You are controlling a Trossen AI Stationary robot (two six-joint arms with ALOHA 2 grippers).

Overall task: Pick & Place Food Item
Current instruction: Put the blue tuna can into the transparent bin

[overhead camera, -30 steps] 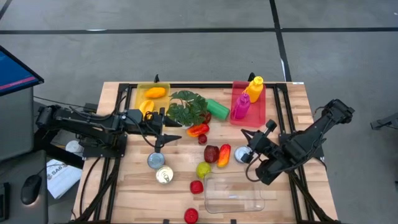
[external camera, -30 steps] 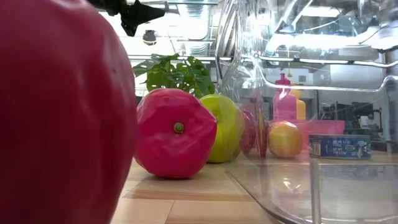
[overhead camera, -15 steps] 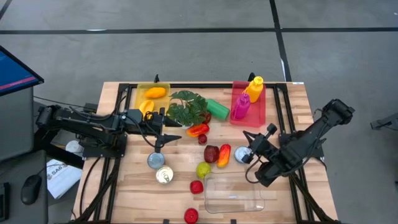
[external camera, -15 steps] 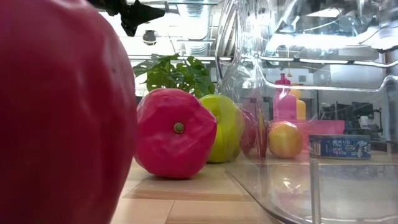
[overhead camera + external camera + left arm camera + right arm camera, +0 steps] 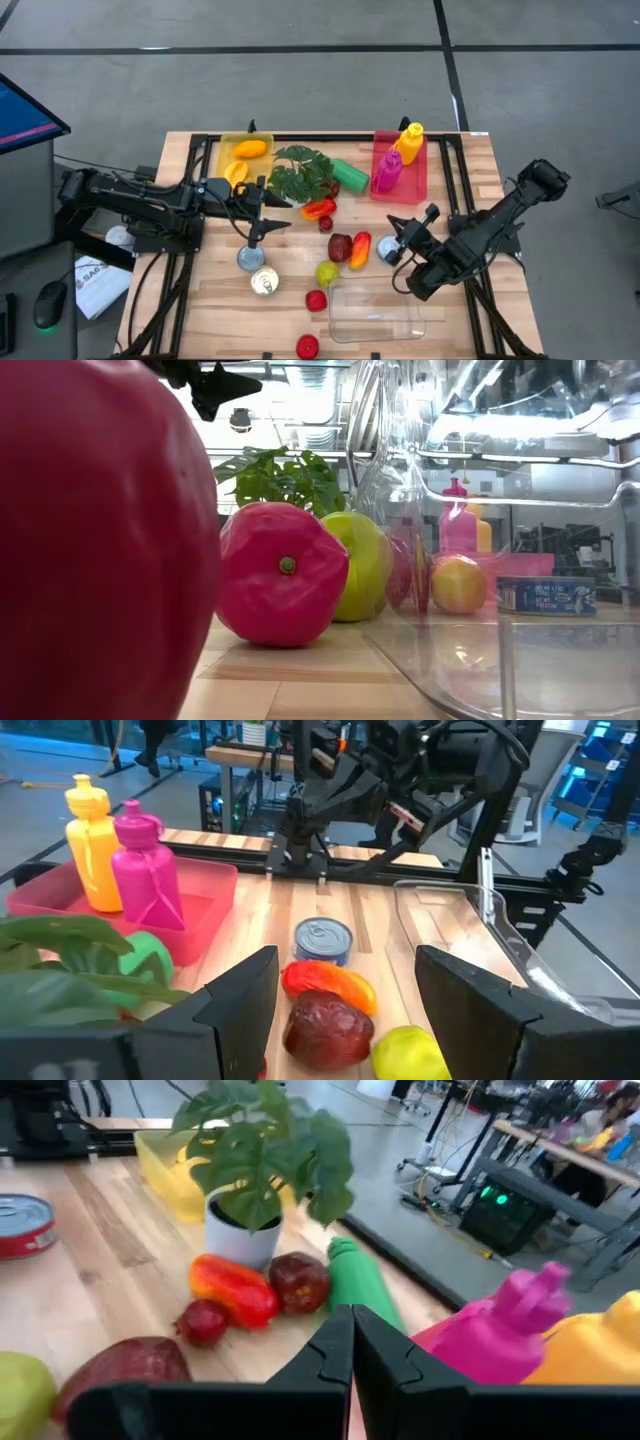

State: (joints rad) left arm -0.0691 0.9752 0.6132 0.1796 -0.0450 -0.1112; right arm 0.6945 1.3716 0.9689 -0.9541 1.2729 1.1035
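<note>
Food lies loose mid-table: a dark red fruit, a red-yellow pepper, a green apple, a red pepper and an orange-red pepper. My left gripper hangs open above the table, left of the food. In its wrist view the dark red fruit and the red-yellow pepper lie ahead between its fingers. My right gripper is shut above a tin, holding nothing. Its shut fingers point toward the potted plant.
A clear plastic tub sits near the front edge. A yellow tray with orange food, a potted plant, a green cylinder and a red tray with two bottles line the far side. Two tins lie near-left, and another red pepper at the near edge.
My right arm has crept a little toward the table's left and near side, staying shut. Nothing on the table has moved.
</note>
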